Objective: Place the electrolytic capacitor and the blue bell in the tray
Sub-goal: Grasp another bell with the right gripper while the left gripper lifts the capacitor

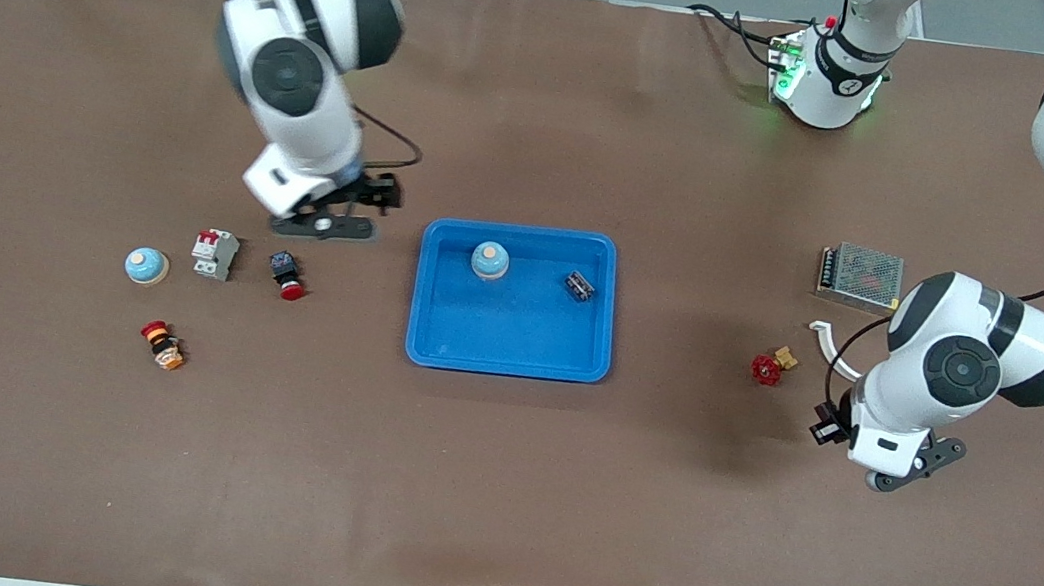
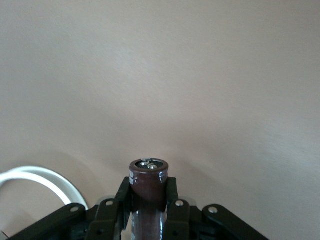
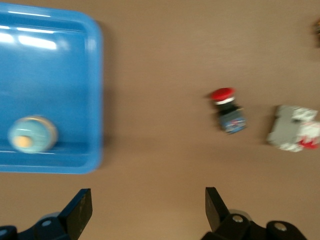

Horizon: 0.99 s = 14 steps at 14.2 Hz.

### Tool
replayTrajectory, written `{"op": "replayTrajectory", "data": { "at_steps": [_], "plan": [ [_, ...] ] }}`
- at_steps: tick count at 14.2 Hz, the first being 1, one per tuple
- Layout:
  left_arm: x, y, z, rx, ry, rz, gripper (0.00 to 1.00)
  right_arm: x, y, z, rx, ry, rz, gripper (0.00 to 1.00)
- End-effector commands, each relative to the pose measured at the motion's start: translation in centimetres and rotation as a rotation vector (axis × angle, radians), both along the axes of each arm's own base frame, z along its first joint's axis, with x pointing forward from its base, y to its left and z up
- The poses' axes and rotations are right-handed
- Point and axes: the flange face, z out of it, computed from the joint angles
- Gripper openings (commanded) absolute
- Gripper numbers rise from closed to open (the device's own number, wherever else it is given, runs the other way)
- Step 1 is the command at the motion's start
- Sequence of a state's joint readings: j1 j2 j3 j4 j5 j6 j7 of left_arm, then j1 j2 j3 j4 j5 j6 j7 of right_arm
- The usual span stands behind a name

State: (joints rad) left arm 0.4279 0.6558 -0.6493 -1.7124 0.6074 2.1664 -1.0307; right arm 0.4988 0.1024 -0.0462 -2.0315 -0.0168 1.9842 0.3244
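We see the left gripper [image 2: 148, 207] pinching a dark cylindrical electrolytic capacitor [image 2: 148, 182]; the right gripper [image 3: 148, 207] hovers spread at the bright-blue plastic tray's [image 1: 506, 362] ten o'clock, blue dome bell [image 1: 490, 261] inside.

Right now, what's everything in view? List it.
tray: 1, bright blue, mid-table.
blue bell: 1, light blue with tan top, in the tray.
small dark component: 1, black, in the tray.
second bell: 1, light blue, on the table toward the right arm's end.
circuit breaker: 1, grey-white with red, beside the second bell.
push buttons: 2, red-capped, one beside the breaker, one nearer the front camera.
power supply: 1, metal mesh, toward the left arm's end.
valve: 1, red handwheel, brass body.
electrolytic capacitor: 1, dark brown, in the left gripper.
left gripper: shut on the capacitor, over bare table.
right gripper: open, over the table beside the tray.
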Motion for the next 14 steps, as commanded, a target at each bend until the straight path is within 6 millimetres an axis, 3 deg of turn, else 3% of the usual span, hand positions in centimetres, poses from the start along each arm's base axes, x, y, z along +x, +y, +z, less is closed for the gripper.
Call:
{"op": "replayTrajectory", "data": {
  "at_steps": [1, 3, 6, 9, 14],
  "plan": [
    [-0.7, -2.3, 1.6, -0.006, 0.004, 0.038, 0.00, 0.8, -7.6, 0.1, 0.024, 0.009, 0.085, 1.00],
    [-1.0, -4.5, 2.3, -0.027, -0.009, 0.064, 0.00, 2.0, -12.5, -0.3, 0.042, 0.022, 0.117, 1.00],
    [-1.9, -9.4, 2.8, -0.042, -0.026, 0.104, 0.00, 2.9, -18.9, -1.6, 0.069, 0.008, 0.174, 1.00],
    [-2.8, -12.7, 2.5, -0.048, -0.028, 0.141, 0.00, 3.5, -23.1, -2.5, 0.081, -0.038, 0.237, 1.00],
    [-4.5, -18.6, 1.6, -0.061, -0.028, 0.204, 0.00, 5.1, -30.4, -6.8, 0.086, -0.085, 0.335, 1.00]
  ]
}}
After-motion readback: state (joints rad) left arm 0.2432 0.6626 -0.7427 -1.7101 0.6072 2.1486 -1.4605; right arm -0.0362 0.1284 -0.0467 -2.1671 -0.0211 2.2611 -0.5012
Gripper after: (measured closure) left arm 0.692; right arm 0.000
